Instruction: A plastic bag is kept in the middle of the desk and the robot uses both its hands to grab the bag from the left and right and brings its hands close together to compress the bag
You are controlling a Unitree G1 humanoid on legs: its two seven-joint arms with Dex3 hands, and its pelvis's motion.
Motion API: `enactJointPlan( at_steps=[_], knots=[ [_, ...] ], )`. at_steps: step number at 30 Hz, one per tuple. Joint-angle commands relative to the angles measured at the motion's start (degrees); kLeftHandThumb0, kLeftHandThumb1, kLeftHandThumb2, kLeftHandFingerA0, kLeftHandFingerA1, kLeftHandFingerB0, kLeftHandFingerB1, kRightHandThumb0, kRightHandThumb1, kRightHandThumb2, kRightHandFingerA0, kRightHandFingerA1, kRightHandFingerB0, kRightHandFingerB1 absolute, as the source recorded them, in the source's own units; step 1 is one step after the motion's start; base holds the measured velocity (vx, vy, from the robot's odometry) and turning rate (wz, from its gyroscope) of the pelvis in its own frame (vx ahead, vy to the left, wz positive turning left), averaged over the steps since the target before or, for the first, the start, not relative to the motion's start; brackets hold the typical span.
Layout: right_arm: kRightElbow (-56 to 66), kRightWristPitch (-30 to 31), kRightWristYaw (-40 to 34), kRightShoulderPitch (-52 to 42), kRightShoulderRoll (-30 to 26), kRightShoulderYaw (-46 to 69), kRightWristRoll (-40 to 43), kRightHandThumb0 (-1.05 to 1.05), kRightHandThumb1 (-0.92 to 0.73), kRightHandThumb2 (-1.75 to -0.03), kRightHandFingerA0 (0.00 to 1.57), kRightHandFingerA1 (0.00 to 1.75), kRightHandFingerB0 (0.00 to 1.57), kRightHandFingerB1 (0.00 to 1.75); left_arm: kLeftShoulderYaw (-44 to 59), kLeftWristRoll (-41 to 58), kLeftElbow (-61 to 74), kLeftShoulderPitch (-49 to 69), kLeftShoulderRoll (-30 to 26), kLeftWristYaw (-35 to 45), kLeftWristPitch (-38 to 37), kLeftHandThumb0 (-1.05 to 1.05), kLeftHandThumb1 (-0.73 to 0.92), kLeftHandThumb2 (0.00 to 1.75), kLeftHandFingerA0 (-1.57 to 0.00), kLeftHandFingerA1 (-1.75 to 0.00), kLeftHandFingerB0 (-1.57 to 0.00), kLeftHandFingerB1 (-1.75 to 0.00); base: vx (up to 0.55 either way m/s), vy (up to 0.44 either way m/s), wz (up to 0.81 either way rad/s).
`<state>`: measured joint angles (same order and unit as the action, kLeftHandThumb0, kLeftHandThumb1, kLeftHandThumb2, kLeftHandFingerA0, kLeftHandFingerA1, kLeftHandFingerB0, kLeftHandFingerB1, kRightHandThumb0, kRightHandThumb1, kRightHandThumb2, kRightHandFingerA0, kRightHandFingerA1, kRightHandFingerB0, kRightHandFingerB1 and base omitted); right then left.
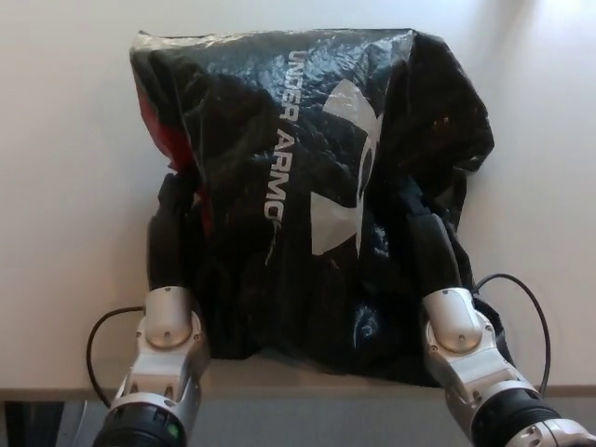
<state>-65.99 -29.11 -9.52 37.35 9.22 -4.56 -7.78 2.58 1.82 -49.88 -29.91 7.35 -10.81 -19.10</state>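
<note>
A pale, off-white desk [65, 186] fills most of the frame, its front edge running along the bottom with a grey strip of floor below it.

Nearest the camera, two silver forearms rise from the lower corners. The left forearm [163, 358] comes up from the lower left, with a thin black cable [93, 340] looping beside it on the desk. The right forearm [466, 354] comes up from the lower right, and another black cable [526, 298] arcs out to its right.

Above the wrists, the left hand [172, 233] presses against the left side of the plastic bag [307, 186], lying flat along the crumpled film where a patch of red shows. Its fingers blend into the dark plastic, so whether they are closed on a fold or only pushing is impossible to tell. The right hand [428, 247] is set against the bag's right side in the same way, black against black, and its grip cannot be made out either.

The bag sits in the middle of the frame, between the two hands, bunched into a broad, roughly square heap. It is glossy black and heavily wrinkled, with white lettering and a white logo across its front. Its top edge lies near the upper part of the frame, with bare desk beyond and to both sides.
</note>
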Motion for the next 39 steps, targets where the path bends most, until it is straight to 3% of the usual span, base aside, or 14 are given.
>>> enactJointPlan(
  at_steps=[1, 7, 8, 13, 14, 16, 18, 19, 22, 23, 26, 27, 30, 39],
  knots=[
    [2.05, -5.18, -1.45, 0.97, 0.45, -2.47, -3.16, -0.85, -0.80, -1.14, 0.02, 0.42, 0.11, 0.38, -1.64, -1.42, 4.11, -0.01, -0.23, 2.38, -2.48, -0.65, 0.86, 1.12, -0.05, -0.44, -0.07, -0.35, 0.00, 0.000, 0.00],
    [6.60, -7.68, 1.59, 0.31, 1.45, -2.82, -1.08, -0.79, -0.74, -1.12, 0.03, 0.45, 0.03, 0.42, -2.67, -2.21, 4.63, 0.56, -0.77, 2.97, -3.16, -0.59, 0.92, 0.93, -0.07, -0.35, -0.11, -0.32, 0.00, 0.000, 0.00],
    [7.42, -7.92, 1.82, 0.09, 1.66, -3.02, -1.11, -0.83, -0.91, -0.74, 0.13, 0.35, 0.13, 0.30, -3.10, -2.87, 4.50, 0.64, -0.94, 2.69, -3.21, -0.64, 0.88, 1.11, -0.06, -0.42, -0.06, -0.36, 0.00, 0.000, 0.00],
    [8.39, -7.92, 1.79, -0.26, 1.63, -3.34, -1.54, -0.83, -0.91, -0.74, 0.13, 0.35, 0.13, 0.30, -3.66, -3.37, 4.38, 0.65, -1.21, 2.22, -3.19, -0.64, 0.88, 1.11, -0.06, -0.42, -0.06, -0.36, 0.00, 0.000, 0.00],
    [9.43, -8.12, 1.03, 0.03, 1.71, -3.80, -2.31, -0.36, -0.52, -1.12, 0.01, 0.51, 0.00, 0.49, -3.89, -4.06, 3.62, 0.20, -1.39, 1.46, -3.50, -0.55, 0.88, 1.18, 0.00, -0.40, -0.04, -0.40, 0.00, 0.000, 0.00],
    [10.00, -8.14, 0.70, 0.11, 1.73, -4.05, -2.63, -0.36, -0.52, -1.12, 0.01, 0.51, 0.00, 0.49, -4.01, -4.35, 3.25, -0.01, -1.47, 1.12, -3.66, -0.55, 0.88, 1.18, 0.00, -0.40, -0.04, -0.40, 0.00, 0.000, 0.00],
    [10.97, -7.70, 0.41, 0.12, 1.48, -4.06, -2.68, -0.85, -0.78, -1.14, 0.08, 0.48, 0.09, 0.45, -3.83, -4.13, 3.11, -0.50, -1.26, 1.08, -3.44, -0.62, 0.88, 1.16, -0.01, -0.41, -0.09, -0.39, 0.00, 0.000, 0.00],
    [10.10, -8.41, 2.58, -0.13, 1.71, -2.81, -0.30, -0.37, -0.50, -1.10, 0.01, 0.51, 0.00, 0.48, -3.23, -2.59, 3.34, -0.01, -0.98, 2.97, -4.19, -0.66, 0.91, 1.20, -0.01, -0.34, -0.09, -0.34, 0.00, 0.000, 0.00],
    [10.03, -8.52, 3.03, -0.19, 1.80, -2.45, -0.11, -0.37, -0.50, -1.10, 0.01, 0.51, 0.00, 0.48, -2.97, -2.54, 3.31, 0.03, -0.88, 3.30, -4.34, -0.66, 0.91, 1.20, -0.01, -0.34, -0.09, -0.34, 0.00, 0.000, 0.00],
    [9.33, -8.62, 3.71, 0.19, 1.06, -1.60, 0.65, -0.81, -0.89, -0.71, 0.11, 0.35, 0.15, 0.30, -2.30, -1.99, 4.57, -0.19, -1.15, 3.07, -2.67, -0.61, 0.92, 0.90, -0.07, -0.40, -0.11, -0.32, 0.00, 0.000, 0.00],
    [8.93, -8.76, 4.28, 0.39, 0.84, -0.86, 0.84, -0.81, -0.89, -0.71, 0.11, 0.35, 0.15, 0.30, -1.76, -1.94, 5.26, -0.22, -1.15, 3.11, -1.84, -0.61, 0.92, 0.90, -0.07, -0.40, -0.11, -0.32, 0.00, 0.000, 0.00],
    [8.74, -7.21, 5.26, 0.26, -2.96, 0.35, 0.96, -0.37, -0.46, -1.07, 0.01, 0.50, 0.00, 0.47, 0.19, -0.74, 8.05, 0.12, -3.86, 3.78, 0.13, -0.30, 0.66, 1.20, -0.01, -0.50, 0.00, -0.48, 0.00, 0.000, 0.00],
    [7.47, -5.57, 6.79, 0.49, -12.33, 3.24, 1.05, -0.37, -0.51, -1.10, 0.00, 0.50, 0.00, 0.47, 5.14, 1.87, 15.06, 1.11, -10.74, 6.00, 4.04, -0.65, 0.92, 0.84, -0.16, -0.42, -0.14, -0.32, 0.00, 0.000, 0.00],
    [8.44, -4.22, 9.41, 0.05, -23.71, 9.60, 3.88, -0.37, -0.47, -1.08, 0.01, 0.50, 0.00, 0.48, 13.88, 7.42, 28.48, 5.34, -22.60, 12.50, 9.59, -0.68, 0.92, 0.82, -0.20, -0.41, -0.14, -0.31, 0.00, 0.000, 0.00]
  ],
)
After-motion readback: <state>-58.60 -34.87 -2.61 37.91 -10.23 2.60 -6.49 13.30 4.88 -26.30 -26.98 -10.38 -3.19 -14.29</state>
